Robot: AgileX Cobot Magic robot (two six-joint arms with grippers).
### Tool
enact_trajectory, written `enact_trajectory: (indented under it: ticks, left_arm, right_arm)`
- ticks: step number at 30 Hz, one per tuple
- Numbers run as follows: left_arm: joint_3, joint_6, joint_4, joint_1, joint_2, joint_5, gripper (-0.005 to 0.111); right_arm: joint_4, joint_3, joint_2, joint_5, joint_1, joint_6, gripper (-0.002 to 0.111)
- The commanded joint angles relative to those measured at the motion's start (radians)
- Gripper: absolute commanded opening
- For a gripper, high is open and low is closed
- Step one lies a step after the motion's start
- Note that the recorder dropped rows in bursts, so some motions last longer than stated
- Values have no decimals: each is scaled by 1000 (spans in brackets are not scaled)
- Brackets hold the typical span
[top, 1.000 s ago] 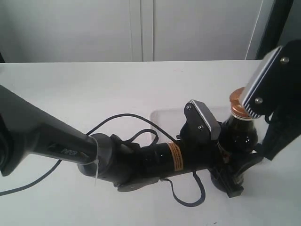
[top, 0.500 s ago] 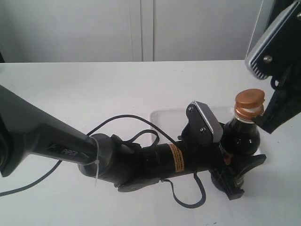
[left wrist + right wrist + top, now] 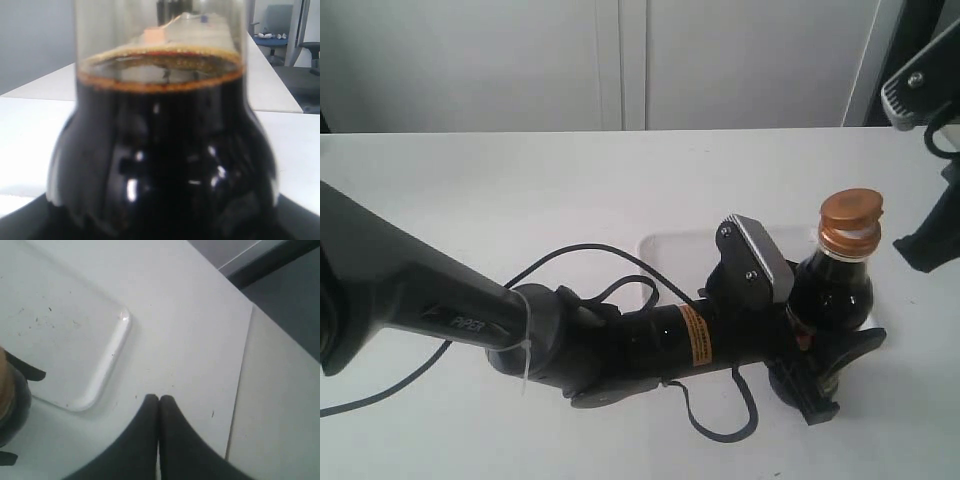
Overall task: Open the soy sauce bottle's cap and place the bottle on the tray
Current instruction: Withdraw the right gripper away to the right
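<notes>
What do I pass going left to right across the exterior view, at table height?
Left arm's black link → yellow warning sticker → left gripper → soy sauce bottle with its cap → right gripper at the right edge.

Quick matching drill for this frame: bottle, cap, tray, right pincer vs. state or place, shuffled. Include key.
Things:
1. soy sauce bottle
2. cap
3. tray
4. right pincer

States:
A. fingers pressed together, holding nothing
B. flipped up at a tilt
C. white, lying flat on the table
D. upright, held by the left pincer

Pairs: 1-D, 2-B, 3-C, 4-A
</notes>
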Motion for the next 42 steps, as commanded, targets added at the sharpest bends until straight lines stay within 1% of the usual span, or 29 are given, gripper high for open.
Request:
enact_trajectory:
  ticks: [1,5,8,15,19,22,24,30,35,39,42]
  left_arm:
    - [-4,-1,14,-7,-11,-8,0]
    - [-4,-1,14,-7,-11,2,0]
    - [-4,-1,14,-7,-11,16,0]
    - [-4,-1,14,-7,-11,18,0]
    - [-4,-1,14,-7,-11,18,0]
    - [-4,-1,14,-7,-11,18,0]
    - [-4,-1,14,-7,-11,18,0]
    - [-4,-1,6,-7,-11,15,0]
    - [-4,3,1,-7,-20,13,0]
    - [-4,30,-15,-7,-56,65,0]
    - [-4,30,-20,-7,-83,60,0]
  right_arm:
    - [158,-56,55,10,-118,-128,0]
    - [264,-77,111,10,-240,-220,0]
    - [331,-79,131,8,-308,-279,0]
    - [591,-79,175,17,-498,-475,0]
    - [706,-79,212,38,-583,-531,0]
    - [767,-79,242,38,-617,-534,0]
    - [774,-77,256,38,-626,-534,0]
    - [789,-75,299,19,-627,-531,0]
    - [785,-74,303,-46,-627,-531,0]
    - [785,-74,303,-67,-627,-531,0]
    - [787,-74,303,-82,-627,-531,0]
